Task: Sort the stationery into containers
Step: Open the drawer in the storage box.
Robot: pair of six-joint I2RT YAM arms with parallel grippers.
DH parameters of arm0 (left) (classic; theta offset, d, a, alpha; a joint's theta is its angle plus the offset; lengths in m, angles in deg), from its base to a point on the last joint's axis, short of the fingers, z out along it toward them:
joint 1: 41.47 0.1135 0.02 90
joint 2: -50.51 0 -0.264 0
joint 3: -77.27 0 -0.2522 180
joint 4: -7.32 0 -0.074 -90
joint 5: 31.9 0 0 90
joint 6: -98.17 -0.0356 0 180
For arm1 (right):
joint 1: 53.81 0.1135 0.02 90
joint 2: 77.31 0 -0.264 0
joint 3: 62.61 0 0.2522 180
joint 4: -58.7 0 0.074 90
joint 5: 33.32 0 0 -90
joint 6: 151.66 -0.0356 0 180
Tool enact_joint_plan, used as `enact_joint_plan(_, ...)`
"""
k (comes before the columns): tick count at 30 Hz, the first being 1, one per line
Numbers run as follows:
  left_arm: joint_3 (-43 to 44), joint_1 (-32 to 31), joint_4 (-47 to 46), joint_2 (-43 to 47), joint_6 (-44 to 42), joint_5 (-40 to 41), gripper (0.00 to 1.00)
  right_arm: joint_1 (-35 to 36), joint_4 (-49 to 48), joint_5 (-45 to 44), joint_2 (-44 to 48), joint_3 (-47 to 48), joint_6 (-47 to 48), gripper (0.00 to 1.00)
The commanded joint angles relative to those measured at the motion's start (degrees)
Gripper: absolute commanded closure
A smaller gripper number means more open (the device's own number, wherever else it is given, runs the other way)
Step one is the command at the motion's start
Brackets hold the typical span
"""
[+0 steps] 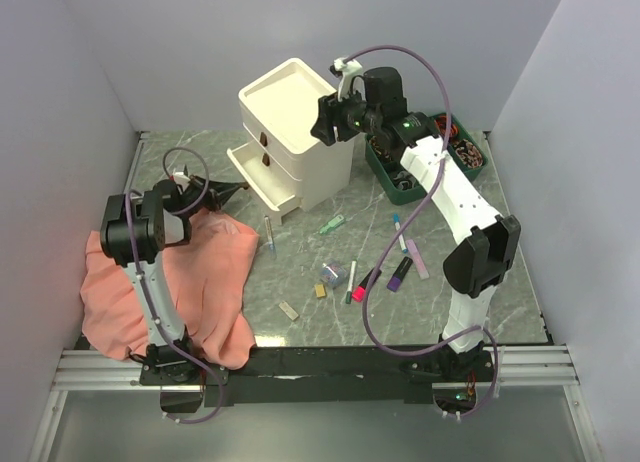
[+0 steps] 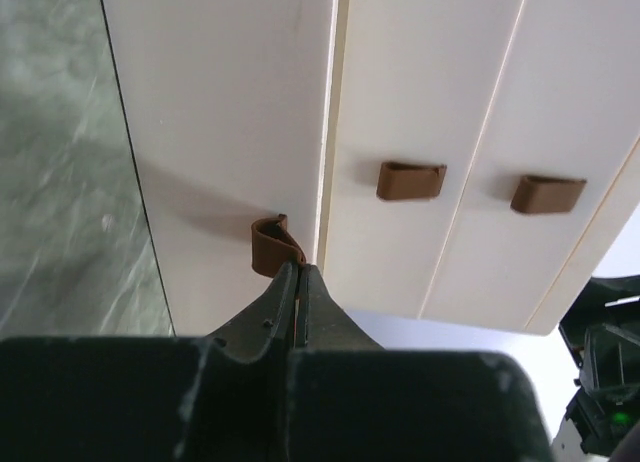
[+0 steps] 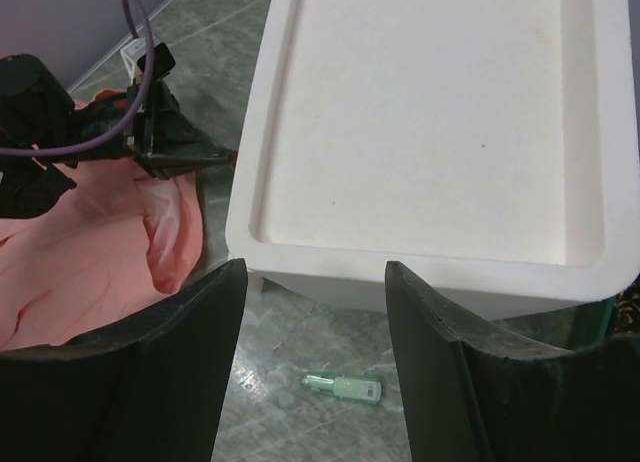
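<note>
My left claw [image 2: 297,282] is clenched, tips touching the lowest drawer's brown handle [image 2: 272,244]. My right claw [image 3: 315,272] hangs released above the cabinet [image 3: 262,132] top.

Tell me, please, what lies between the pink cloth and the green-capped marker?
One thin pen lies there, near the pink cloth; the rest towards the green-capped marker is bare tabletop, as the top view shows.

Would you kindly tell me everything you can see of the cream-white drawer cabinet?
The cabinet is a cream-white, plastic-looking cube, upright on the marbled table. Its recessed top tray looks bare. Three small brown handles show on its front; the lowest drawer stands partly pulled out, with the left gripper shut on its handle. The open right gripper hangs over the top, apart from it.
</note>
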Motion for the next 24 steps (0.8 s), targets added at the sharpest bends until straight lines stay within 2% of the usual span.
enact_joint_plan(1,-3.36,2.05,-2.12,5.11,-2.78,-5.20,0.99,-0.11,-2.01,2.32,-1.02,2.59,1.55,0.35)
enact_joint_plan(8,-7.05,2.32,1.31,8.63,-5.87,-4.42,0.99,-0.02,-2.80,2.59,0.30,0.48,3.14,0.35)
enact_joint_plan(17,-5.48,5.31,12.02,11.97,-12.81,-5.73,0.98,-0.02,-2.19,5.04,4.25,-4.79,7.35,0.34)
enact_joint_plan(20,-4.16,5.66,17.30,12.85,-16.76,-6.70,0.90,0.06,-0.08,5.84,6.45,-6.63,10.95,0.33)
enact_joint_plan(22,-3.46,5.84,20.10,13.29,-19.75,-7.14,0.76,0.06,-0.25,6.01,9.16,-9.44,13.67,0.33)
enact_joint_plan(23,-2.67,5.92,20.73,13.47,-20.45,-7.31,0.72,0.06,-0.26,6.54,10.14,-10.49,15.16,0.32)
enact_joint_plan(24,-2.40,6.18,20.91,13.56,-20.98,-7.66,0.65,0.06,0.61,6.89,11.10,-12.51,19.18,0.32)
